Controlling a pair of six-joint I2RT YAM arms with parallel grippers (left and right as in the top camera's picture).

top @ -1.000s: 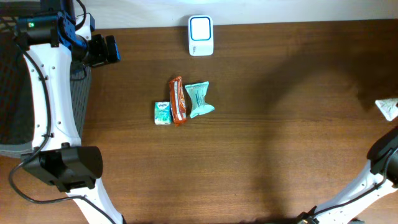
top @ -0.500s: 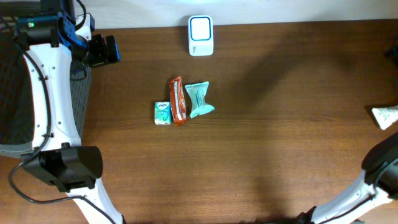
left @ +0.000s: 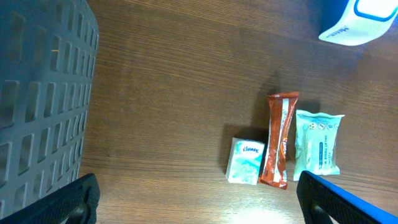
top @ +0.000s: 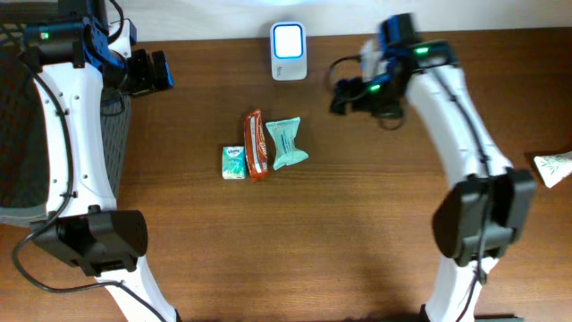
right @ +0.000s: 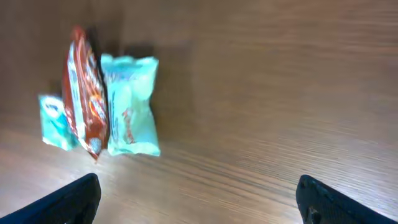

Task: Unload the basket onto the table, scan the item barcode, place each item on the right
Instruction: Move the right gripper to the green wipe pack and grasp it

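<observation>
Three packets lie close side by side mid-table (top: 357, 233): a small tissue pack (top: 233, 162), a red snack bar (top: 256, 144) and a teal wipes pack (top: 286, 143), near the scanner (top: 289, 51) at the far edge. The left gripper (top: 159, 72) and right gripper (top: 340, 97) are both released and empty. I think the right one's wide jaws could catch two packets together or push the row aside.

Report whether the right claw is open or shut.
Open. The right claw shows its fingers at opposite lower corners of the wrist view, nothing between them.
</observation>
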